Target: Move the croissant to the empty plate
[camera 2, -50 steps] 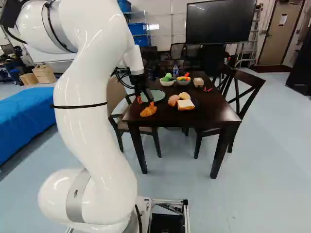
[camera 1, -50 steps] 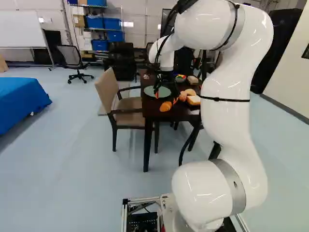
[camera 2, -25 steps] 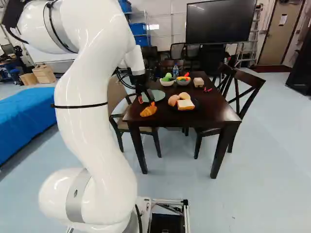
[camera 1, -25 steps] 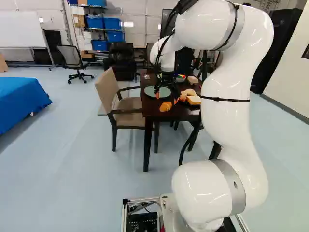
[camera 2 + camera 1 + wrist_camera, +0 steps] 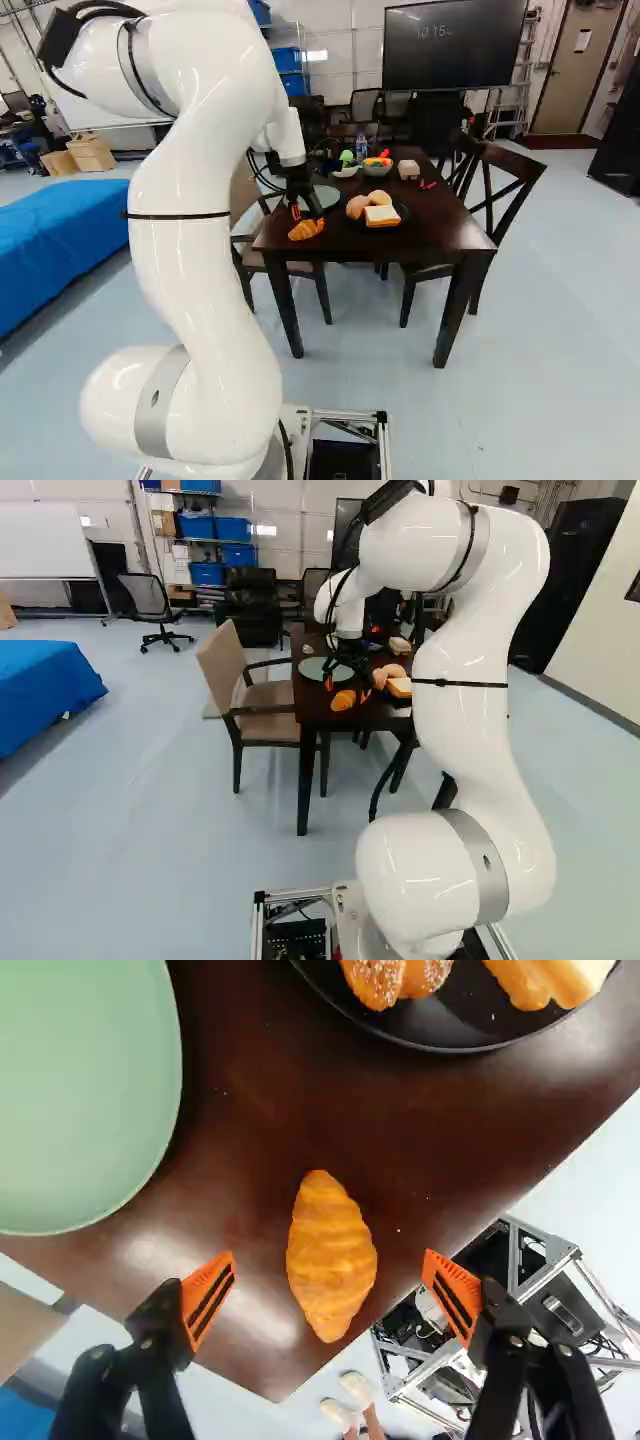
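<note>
Although a croissant [image 5: 331, 1256] is framed between its two fingers [image 5: 200, 1288], nothing is held by the gripper [image 5: 329, 1270]: the fingers are spread wide, with a gap left on each side. The croissant is laid directly on the dark wooden table [image 5: 250, 1140], near a corner. Beside it, apart, the empty green plate [image 5: 85, 1090] is seen. Farther off, rolls [image 5: 375, 980] and sliced bread [image 5: 575, 978] are served on a black plate [image 5: 455, 1035].

The task is judged to be at the approach: the gripper is lined up, while the grasp, the lift, the carry and the placing are all left to be done.

No label can be made out on the croissant or the green plate. Faint pale characters are displayed on the large dark screen [image 5: 455, 48] beyond the table, too small to be read with certainty.
</note>
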